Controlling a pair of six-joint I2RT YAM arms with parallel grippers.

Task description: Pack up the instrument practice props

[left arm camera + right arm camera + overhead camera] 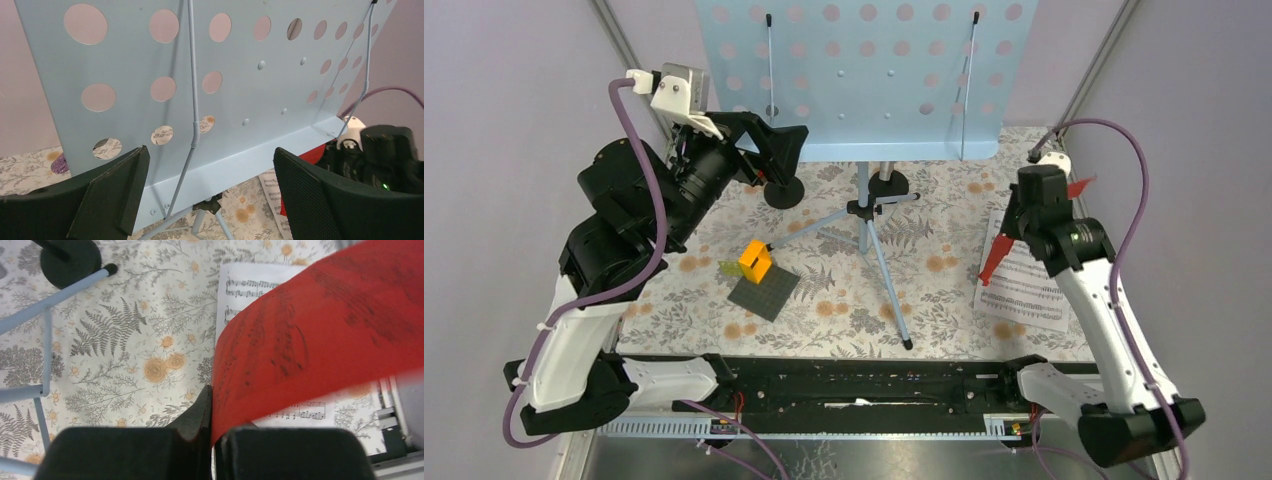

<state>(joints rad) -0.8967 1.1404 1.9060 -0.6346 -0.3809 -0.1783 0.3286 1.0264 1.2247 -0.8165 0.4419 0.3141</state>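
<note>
Behind red sheet (325, 325), white sheet (250, 287) lies half-hidden.

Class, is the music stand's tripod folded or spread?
Spread: the tripod legs splay outward below the pale-blue holder, feet wide apart.

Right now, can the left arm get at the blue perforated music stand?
Probably yes: the left gripper is open, facing the music stand at its lower ledge, nothing between them.
</note>
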